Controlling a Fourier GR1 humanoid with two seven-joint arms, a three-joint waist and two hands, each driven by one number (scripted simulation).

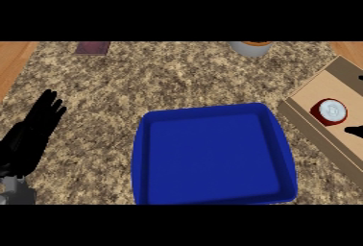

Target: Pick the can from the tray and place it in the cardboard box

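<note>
Left hand (35,129) is parked at the view's left edge, fingers straight and up, holding nothing. Well off to its right sits the blue tray (212,192) on the speckled tabletop (142,81). Further right again, the can (330,111) is standing inside the cardboard box (312,96). Only a dark sliver of the right hand (355,129) shows beside the can, so can't tell its state.

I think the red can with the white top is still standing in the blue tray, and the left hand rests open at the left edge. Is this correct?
Not quite. In the head view the can sits inside the cardboard box at the right; the blue tray holds nothing. The rest is right: the left hand rests open at the left edge.
</note>
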